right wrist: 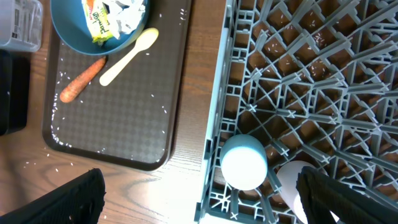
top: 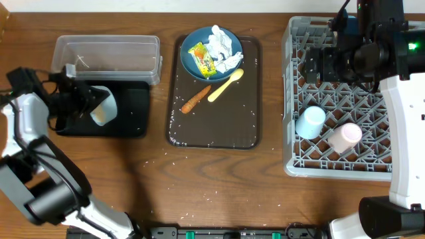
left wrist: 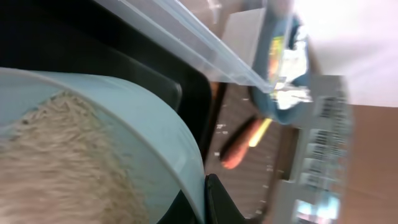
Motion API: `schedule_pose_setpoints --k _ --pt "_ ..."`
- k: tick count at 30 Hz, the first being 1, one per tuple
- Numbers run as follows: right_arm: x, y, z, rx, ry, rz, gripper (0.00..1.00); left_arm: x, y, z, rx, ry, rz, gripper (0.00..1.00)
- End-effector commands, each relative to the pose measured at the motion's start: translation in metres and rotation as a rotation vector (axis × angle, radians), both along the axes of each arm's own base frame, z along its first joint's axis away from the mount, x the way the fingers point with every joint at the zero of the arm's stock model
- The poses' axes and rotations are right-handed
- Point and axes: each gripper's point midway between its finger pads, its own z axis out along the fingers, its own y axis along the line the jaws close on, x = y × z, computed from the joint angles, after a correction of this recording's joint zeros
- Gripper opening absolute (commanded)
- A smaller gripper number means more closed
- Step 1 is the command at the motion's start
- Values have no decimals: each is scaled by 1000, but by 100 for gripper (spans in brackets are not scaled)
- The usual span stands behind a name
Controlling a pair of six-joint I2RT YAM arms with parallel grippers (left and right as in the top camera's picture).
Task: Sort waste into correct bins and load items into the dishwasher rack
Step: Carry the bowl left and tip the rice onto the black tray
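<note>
Though perhaps rice, white specks [right wrist: 55, 127] across wooden table [top: 265, 199] and brown tray [top: 219, 126]

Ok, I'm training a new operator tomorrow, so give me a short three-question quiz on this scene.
1. True or false: the bluish cup and the pinkish cup are in the dishwasher rack.
2. What lies in the blue bowl? A) carrot and spoon B) tissue and wrapper C) nothing
3. Fill in: the left tool holds the light-blue cup of rice over the ____ tray.
Key: 1 true; 2 B; 3 black tray.
</note>
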Motion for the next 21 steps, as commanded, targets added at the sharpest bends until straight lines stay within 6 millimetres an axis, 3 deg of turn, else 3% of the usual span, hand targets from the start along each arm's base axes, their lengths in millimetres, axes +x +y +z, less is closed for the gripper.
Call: schedule_pose_setpoints --k 1,8,21 --pt "1 2 1 2 -3 -3 97 6 -4 20 -212 -172 -38 6" --pt "0 2 1 2 -2 -3 96 7 11 36 -493 -312 3 6" --pt "1 2 2 2 -4 -3 97 6 17 33 -655 -122 107 6"
